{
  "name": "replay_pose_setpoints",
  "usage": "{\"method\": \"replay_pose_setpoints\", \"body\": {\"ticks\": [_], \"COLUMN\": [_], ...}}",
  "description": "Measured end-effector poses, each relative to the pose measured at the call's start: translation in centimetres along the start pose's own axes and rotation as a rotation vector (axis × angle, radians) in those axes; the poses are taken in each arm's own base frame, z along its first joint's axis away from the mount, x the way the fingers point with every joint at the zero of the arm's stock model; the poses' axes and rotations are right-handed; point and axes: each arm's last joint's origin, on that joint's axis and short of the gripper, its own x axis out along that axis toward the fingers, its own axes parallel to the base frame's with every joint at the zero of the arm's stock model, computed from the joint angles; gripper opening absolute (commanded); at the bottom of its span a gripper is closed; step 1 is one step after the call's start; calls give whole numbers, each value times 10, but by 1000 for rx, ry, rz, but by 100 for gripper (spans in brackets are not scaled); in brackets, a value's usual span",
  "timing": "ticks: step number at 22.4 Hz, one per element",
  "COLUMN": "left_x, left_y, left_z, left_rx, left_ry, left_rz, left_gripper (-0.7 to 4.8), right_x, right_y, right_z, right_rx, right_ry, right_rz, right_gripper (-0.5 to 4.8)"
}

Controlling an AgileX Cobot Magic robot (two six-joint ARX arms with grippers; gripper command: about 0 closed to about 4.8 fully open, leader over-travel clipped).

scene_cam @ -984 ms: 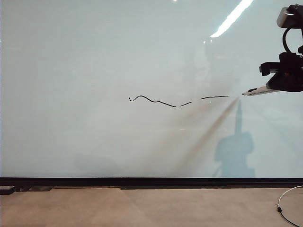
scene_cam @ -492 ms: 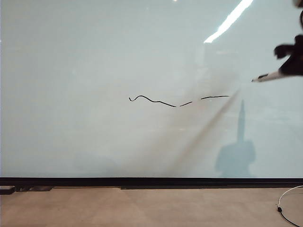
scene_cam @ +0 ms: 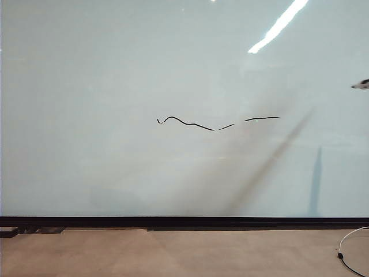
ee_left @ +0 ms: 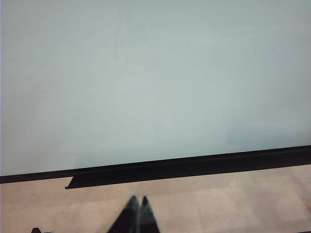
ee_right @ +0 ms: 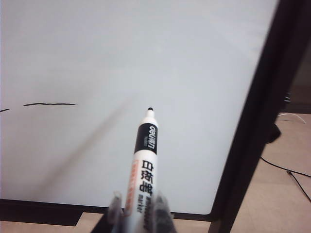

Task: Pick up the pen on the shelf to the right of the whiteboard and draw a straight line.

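Glossy whiteboard [scene_cam: 115,69]; right gripper [ee_right: 138,206] clamps cylindrical pen [ee_right: 143,160]; left gripper [ee_left: 138,204] closed.

Right gripper [ee_right: 138,206]: jaws clamped tight, aimed forward. Left gripper [ee_left: 137,204]: low, jaws together, tips touching.

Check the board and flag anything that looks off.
The straight line on the whiteboard isn't straight: it wavers and breaks into three pieces. The right gripper holds the pen clear of the board; the left gripper is shut near the floor.
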Motion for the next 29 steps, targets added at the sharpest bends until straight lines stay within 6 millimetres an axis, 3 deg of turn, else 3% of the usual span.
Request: {"method": "replay_pose_setpoints", "body": {"ticks": [17, 24, 29], "left_x": [0, 0, 0], "left_y": [0, 0, 0], "left_z": [0, 0, 0], "left_rx": [0, 0, 0], "left_ry": [0, 0, 0], "left_rz": [0, 0, 0], "left_gripper": [-5, -5, -5], "right_x": [-45, -43, -43], "right_y": [-10, -8, -10], "right_z": [-20, -30, -29], "right_rx": [-44, -32, -32], "right_ry": [-117, -70, -78], "right_rz": [-51, 56, -2], "right_gripper": [-5, -5, -5]}}
